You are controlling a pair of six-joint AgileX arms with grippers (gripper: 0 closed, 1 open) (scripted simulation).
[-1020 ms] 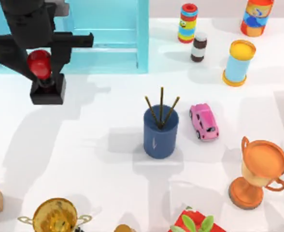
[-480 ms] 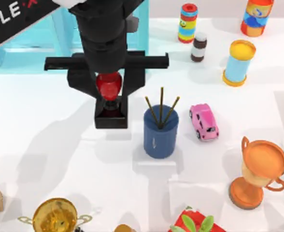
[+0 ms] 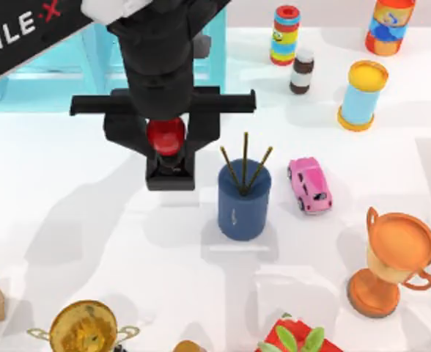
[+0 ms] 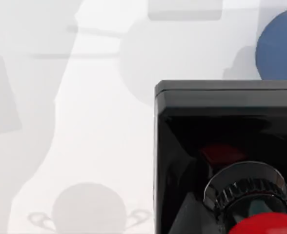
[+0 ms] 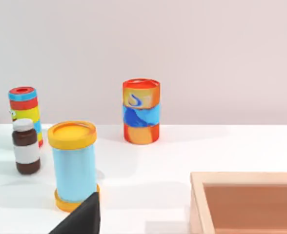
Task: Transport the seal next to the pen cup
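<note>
Left gripper (image 3: 166, 139) sits upper centre-left of the top view, fingers clamped on the red knob of the seal (image 3: 168, 158). Seal hangs directly under it, black base just left of the pen cup (image 3: 243, 202), not touching. Seal base fills the left wrist view's lower right.

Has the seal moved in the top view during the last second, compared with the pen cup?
Yes. The seal, gripped by the left gripper, travelled from the table's far left toward the right and now sits just left of the pen cup, which stayed put.
</note>
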